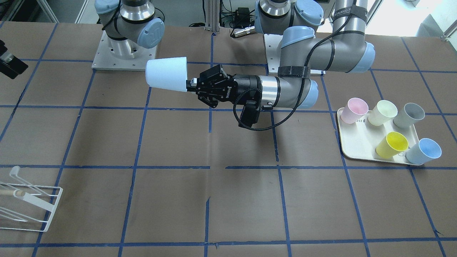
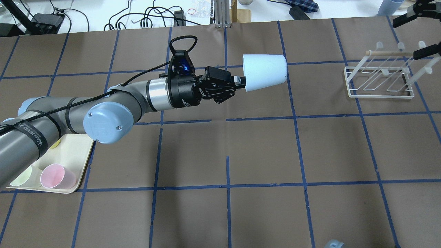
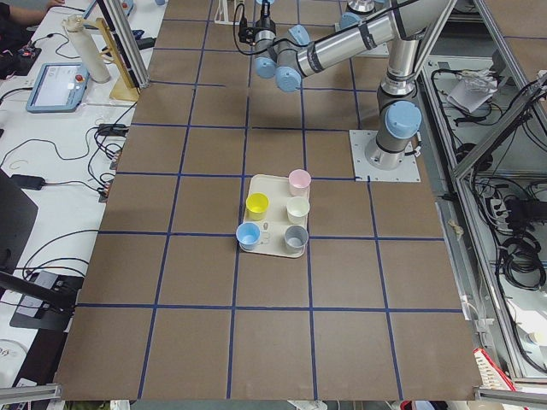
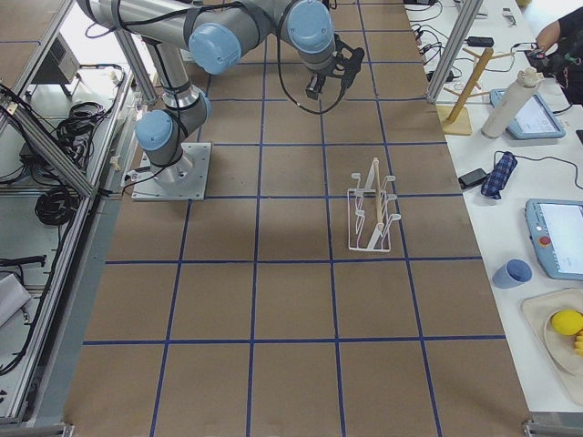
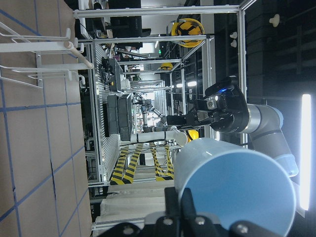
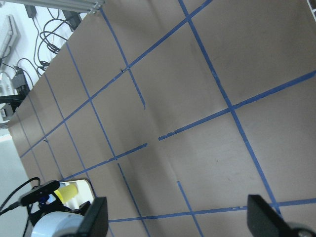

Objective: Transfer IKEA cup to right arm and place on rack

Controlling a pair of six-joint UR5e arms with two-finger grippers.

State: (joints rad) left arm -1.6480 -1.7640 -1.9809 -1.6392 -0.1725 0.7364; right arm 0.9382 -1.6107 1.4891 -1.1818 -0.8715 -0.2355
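We are seeing the left gripper (image 2: 241, 82) pinching the rim of the smooth, tapered pale-blue plastic IKEA cup (image 2: 264, 71), carrying it sideways above the brown paper-covered table (image 2: 262, 155), well apart from the white wire rack (image 2: 379, 97). The right gripper (image 6: 180, 224) is hanging with its black fingers spread wide.

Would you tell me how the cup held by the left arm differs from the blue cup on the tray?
The held cup hangs in the air on its side, clamped at its rim by the left pincer; the tray cup stands upright at a corner of the tray. The held cup's outside looks paler, almost white; the tray cup looks bluer. Both are tapered and handleless.
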